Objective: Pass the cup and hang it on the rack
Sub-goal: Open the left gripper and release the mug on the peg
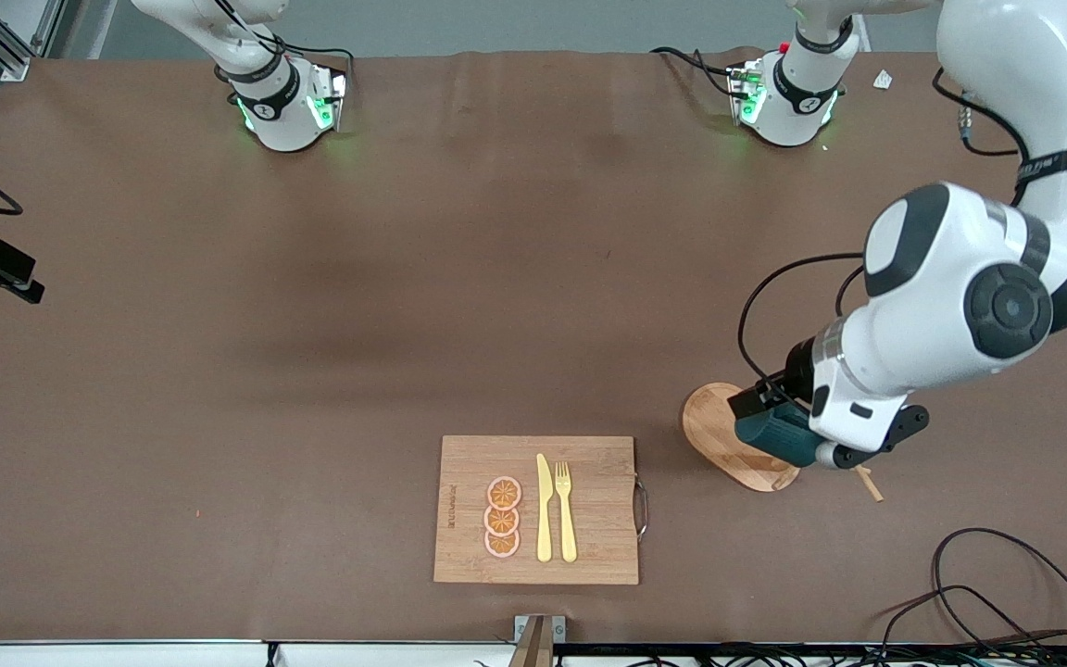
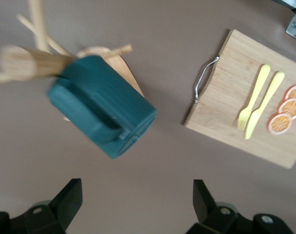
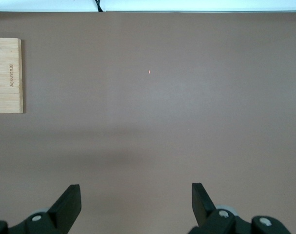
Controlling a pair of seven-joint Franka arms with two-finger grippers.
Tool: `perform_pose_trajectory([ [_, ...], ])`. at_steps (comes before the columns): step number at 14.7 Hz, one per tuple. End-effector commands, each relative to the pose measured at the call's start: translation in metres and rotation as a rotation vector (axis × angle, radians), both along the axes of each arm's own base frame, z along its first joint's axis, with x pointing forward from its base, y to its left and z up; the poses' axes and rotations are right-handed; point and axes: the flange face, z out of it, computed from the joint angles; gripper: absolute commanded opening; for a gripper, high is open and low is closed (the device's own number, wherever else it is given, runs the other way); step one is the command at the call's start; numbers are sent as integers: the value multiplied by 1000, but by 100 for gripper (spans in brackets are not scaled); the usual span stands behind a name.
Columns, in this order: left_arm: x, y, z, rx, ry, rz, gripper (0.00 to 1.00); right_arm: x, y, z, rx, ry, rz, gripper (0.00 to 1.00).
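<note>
The cup (image 1: 777, 435) hangs on the rack (image 1: 714, 435), tipped on its side, with a peg (image 2: 28, 63) running in at its open mouth. In the left wrist view the cup (image 2: 101, 105) lies free of both fingers (image 2: 67, 200), with its closed base toward the camera. The rack's oval base stands on the table (image 1: 311, 324) toward the left arm's end, beside the board (image 1: 538, 509) and slightly farther from the front camera than the board.

The left gripper (image 2: 138, 202) is over the rack, close to the cup. Its fingers stand wide apart and grip nothing; the cup shows between them but well clear of the tips.

The right gripper (image 3: 135, 202) is over bare table, and its fingers are also spread wide with nothing between them. The right arm waits. An edge of the board (image 3: 6, 75) shows in the right wrist view.

On the board lie a yellow knife (image 1: 544, 508), a yellow fork (image 1: 566, 511) beside it, and three orange slices (image 1: 502, 517) in a row. The board's metal handle (image 1: 642, 508) faces the rack.
</note>
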Motion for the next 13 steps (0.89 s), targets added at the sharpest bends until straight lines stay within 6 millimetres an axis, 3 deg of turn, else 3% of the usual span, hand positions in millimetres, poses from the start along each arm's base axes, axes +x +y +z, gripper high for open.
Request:
perform_pose_trajectory([
  [1, -16, 8, 40, 101, -75, -109, 100, -4, -1, 5, 2, -7, 7, 100],
  [5, -42, 25, 98, 181, -115, -161, 100, -4, -1, 5, 2, -7, 7, 100],
  [8, -68, 51, 139, 209, -97, -286, 100, -4, -1, 5, 2, -7, 7, 100],
  [13, -95, 131, 184, 120, -75, -375, 100, -4, -1, 5, 2, -7, 7, 100],
])
